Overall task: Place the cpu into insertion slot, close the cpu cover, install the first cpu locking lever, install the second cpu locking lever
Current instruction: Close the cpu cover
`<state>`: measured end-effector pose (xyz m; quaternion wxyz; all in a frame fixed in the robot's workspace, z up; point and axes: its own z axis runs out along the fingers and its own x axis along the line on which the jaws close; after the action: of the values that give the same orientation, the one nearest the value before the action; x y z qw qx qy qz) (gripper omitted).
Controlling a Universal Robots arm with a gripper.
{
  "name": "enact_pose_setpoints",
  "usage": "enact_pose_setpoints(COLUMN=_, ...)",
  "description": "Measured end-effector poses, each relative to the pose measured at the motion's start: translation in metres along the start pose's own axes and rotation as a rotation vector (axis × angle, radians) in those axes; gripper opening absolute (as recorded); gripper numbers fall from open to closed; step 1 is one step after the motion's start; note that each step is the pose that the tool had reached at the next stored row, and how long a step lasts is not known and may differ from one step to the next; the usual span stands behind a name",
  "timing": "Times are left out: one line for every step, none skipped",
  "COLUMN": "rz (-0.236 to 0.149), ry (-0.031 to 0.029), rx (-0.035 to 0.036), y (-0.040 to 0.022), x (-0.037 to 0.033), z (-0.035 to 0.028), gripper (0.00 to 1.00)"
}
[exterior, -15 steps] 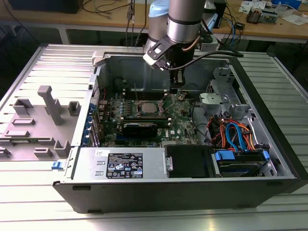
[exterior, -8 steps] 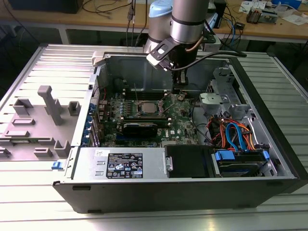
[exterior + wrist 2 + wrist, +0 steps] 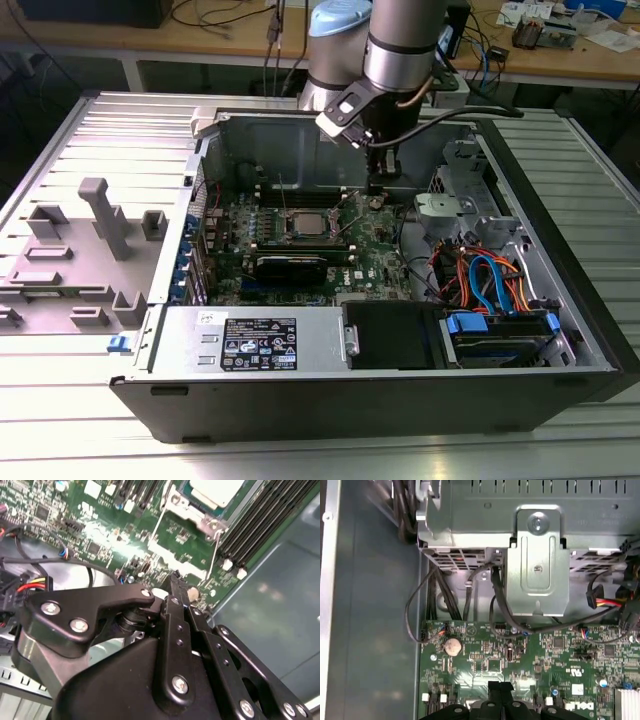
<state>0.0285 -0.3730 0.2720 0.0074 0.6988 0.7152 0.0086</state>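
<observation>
Ribbed metal table (image 3: 60,130), cluttered benches (image 3: 570,62) behind, open case (image 3: 400,400), cpu (image 3: 305,222) inside

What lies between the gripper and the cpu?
In the second wrist view: green motherboard and a thin metal lever, between the gripper and the cpu.

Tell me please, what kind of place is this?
Probably a robotics lab or workshop: a robot arm reaches into an open computer case on a slotted metal table, and wooden workbenches with cables stand behind.
</observation>
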Motion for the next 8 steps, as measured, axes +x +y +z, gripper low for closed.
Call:
enact_pose_setpoints(rz=0.000, ry=-0.0001, rx=0.0004, y=0.0011, x=-0.0001, z=0.0018, gripper=0.11)
enact_pose_setpoints(rz=-0.001, ry=-0.0003, rx=0.0008, y=0.0015, x=-0.0001, z=0.0039, gripper=0.11)
enact_pose_setpoints(rz=-0.001, ry=-0.0002, rx=0.0010, y=0.0018, x=-0.0001, z=0.0060, gripper=0.11)
enact_pose_setpoints(rz=-0.001, ry=0.0000, rx=0.0010, y=0.0024, x=-0.0001, z=0.0090, gripper=0.11)
enact_pose_setpoints(rz=-0.001, ry=-0.0001, rx=0.0013, y=0.0034, x=-0.0001, z=0.0123, gripper=0.11)
enact_pose_setpoints(rz=-0.002, ry=0.0000, rx=0.0021, y=0.0039, x=-0.0001, z=0.0148, gripper=0.11)
enact_pose_setpoints(rz=-0.002, ry=0.0000, rx=0.0030, y=0.0043, x=-0.0001, z=0.0168, gripper=0.11)
enact_pose_setpoints(rz=-0.002, ry=0.0000, rx=0.0042, y=0.0043, x=-0.0002, z=0.0195, gripper=0.11)
